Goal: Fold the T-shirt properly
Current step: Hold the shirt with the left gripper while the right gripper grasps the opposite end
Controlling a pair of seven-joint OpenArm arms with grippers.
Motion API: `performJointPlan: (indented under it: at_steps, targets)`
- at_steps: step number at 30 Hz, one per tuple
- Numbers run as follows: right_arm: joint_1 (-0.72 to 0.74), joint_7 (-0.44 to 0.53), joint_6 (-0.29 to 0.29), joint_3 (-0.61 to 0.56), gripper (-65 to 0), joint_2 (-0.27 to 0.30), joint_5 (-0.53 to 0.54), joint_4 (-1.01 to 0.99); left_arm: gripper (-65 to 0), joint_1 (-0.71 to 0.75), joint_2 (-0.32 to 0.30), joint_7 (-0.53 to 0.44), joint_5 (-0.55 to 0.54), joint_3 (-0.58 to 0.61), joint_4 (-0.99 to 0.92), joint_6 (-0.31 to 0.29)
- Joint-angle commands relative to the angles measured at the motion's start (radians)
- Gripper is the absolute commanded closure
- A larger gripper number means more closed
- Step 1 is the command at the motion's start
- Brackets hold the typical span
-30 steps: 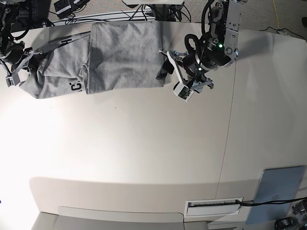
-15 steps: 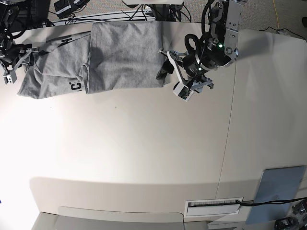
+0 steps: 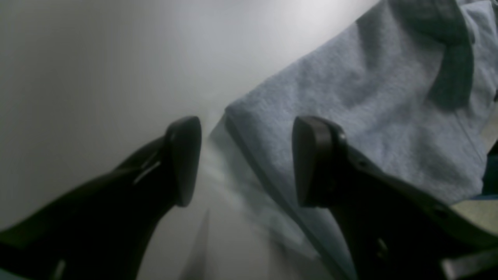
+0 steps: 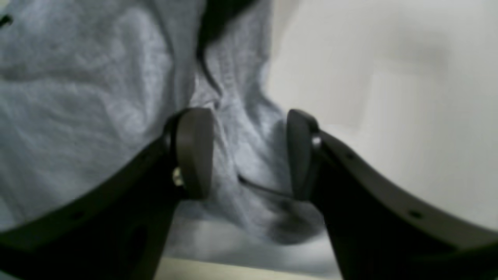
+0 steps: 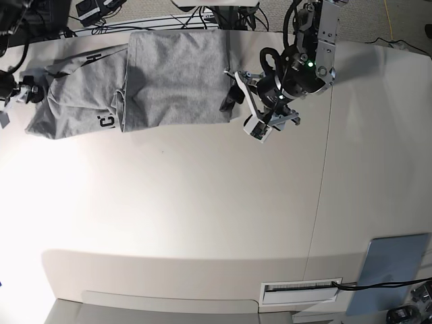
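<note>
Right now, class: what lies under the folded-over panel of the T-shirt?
Under the T-shirt's plain top panel, a lettered layer pokes out at its edge. The rest is covered, as is the table beneath.

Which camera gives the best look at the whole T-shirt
The base view: the T-shirt lies partly folded across the table's far edge, lettering showing. Left wrist shows only a blurred folded corner; right wrist only rumpled fabric between the right pincer's open fingers.

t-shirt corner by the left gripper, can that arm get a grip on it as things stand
Probably yes. The left gripper is open, and the folded corner of the T-shirt lies well below its fingertips on the bare table, with nothing in the way.
</note>
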Motion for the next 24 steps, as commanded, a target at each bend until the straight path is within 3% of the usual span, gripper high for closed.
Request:
performJointPlan:
  at_steps: [1,6,9,17,24]
  targets:
    - [0.029,-0.02,0.001,0.007,-30.1,0.031,0.038,-0.026,-37.6,-0.006,0.002,-0.022,-0.01,-0.001,0.018,-0.001]
    - [0.107,-0.133,0.001,0.007,-30.1,0.032,0.135,-0.164,-37.5,-0.006,0.002,-0.022,-0.01,-0.001,0.017,-0.001]
    - [0.113,-0.138,0.001,0.008,-30.1,0.043,0.172,-0.175,-37.5,-0.006,0.002,-0.022,-0.01,-0.001,0.017,-0.001]
    - [0.111,-0.139,0.001,0.008,-30.1,0.145,0.419,-0.175,-37.5,-0.003,0.002,-0.022,-0.01,-0.001,0.017,0.0]
    - [0.11,-0.139,0.001,0.007,-30.0,0.121,0.396,-0.175,-37.5,-0.003,0.003,-0.021,-0.01,-0.001,0.017,0.02]
